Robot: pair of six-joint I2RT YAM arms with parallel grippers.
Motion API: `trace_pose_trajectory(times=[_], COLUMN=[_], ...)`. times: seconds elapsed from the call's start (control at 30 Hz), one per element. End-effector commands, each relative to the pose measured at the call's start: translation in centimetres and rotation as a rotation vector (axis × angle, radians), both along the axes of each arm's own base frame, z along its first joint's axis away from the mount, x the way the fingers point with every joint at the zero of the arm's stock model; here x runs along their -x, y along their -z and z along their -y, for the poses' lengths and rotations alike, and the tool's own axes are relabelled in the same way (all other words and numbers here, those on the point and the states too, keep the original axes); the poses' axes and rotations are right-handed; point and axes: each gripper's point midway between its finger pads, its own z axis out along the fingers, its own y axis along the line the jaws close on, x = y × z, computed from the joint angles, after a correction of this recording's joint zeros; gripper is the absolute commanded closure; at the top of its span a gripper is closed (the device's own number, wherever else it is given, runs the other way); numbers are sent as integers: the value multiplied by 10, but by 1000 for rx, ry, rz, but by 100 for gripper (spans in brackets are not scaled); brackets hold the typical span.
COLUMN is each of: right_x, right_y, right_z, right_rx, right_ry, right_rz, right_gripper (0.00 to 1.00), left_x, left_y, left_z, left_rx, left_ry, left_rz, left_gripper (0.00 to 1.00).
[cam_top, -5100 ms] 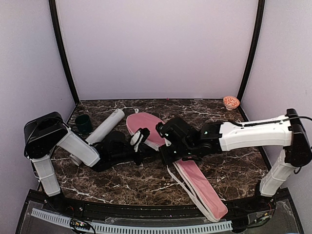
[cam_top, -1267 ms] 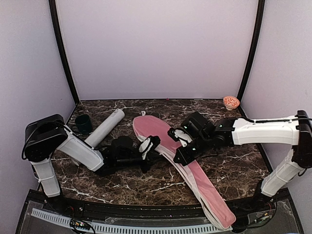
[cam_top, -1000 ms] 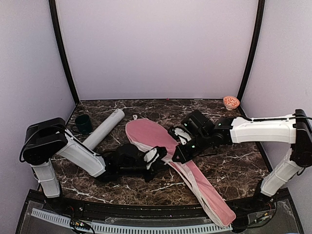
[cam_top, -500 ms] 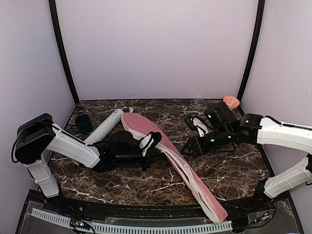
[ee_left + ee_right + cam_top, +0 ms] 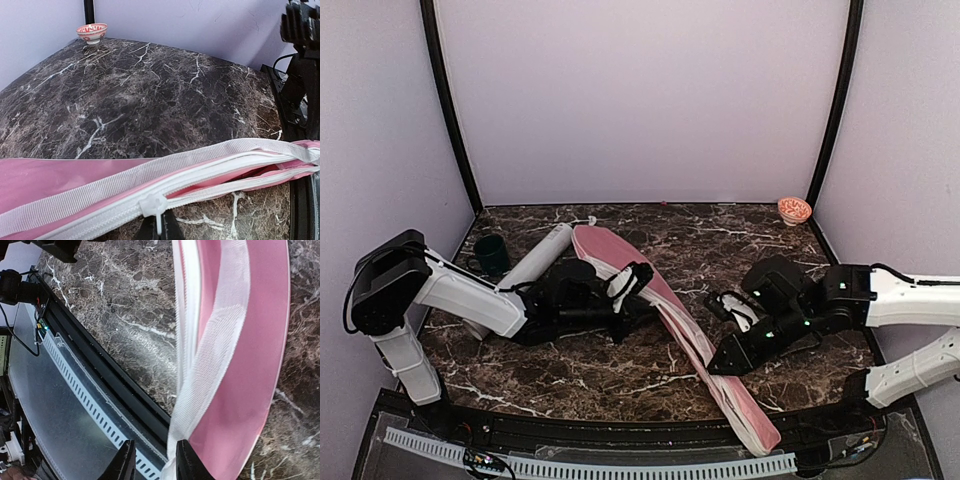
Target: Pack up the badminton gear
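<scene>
The large pink racket-shaped cover (image 5: pixel 620 260) lies slantwise from back left to the near right edge. My left gripper (image 5: pixel 638 278) is above the table, at its head end. In the left wrist view the gripper (image 5: pixel 159 231) is shut on the pull tab of the white zipper slider (image 5: pixel 152 204); the zipper gapes to the right. My right gripper (image 5: pixel 718 366) is open over the cover's narrow handle part (image 5: pixel 240 340). The white strap (image 5: pixel 215 350) runs down between its fingers (image 5: pixel 155 446). The pale grey tube (image 5: pixel 535 262) lies at back left. Rackets and shuttlecocks are out of view.
A small dark green cup (image 5: pixel 490 253) stands left of the tube. A small orange-patterned bowl (image 5: pixel 794 209) sits in the back right corner, also in the left wrist view (image 5: pixel 92 32). The black front rail (image 5: pixel 100 375) lies just under the right gripper.
My right gripper has let go of the cover's middle, swung off to the back right and come down near the handle end by the front edge. The cover shifted; my left gripper stays on its zipper pull.
</scene>
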Motion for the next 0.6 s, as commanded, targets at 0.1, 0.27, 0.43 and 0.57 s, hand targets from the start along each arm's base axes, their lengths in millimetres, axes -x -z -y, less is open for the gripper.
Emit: trace_pose_trajectory(times=[0.1,0.27,0.43,0.57], right_x=[23,18,14,11], right_y=[16,26,33,35], right_z=[5,5,10,12], right_rx=[97,159,251,316], right_ry=[29,41,45,42], right_rz=[-45,-22,21,61], right_gripper=[74,73,70,71], left_x=[-6,-6,-8,-8], left_y=[-44,-46,-48,-47], left_z=[8,9,9,10], left_rx=[89,91,92,95], left_ry=[8,12,7,7], left_rz=[66,65,71,67], left_gripper=[100,100,100,100])
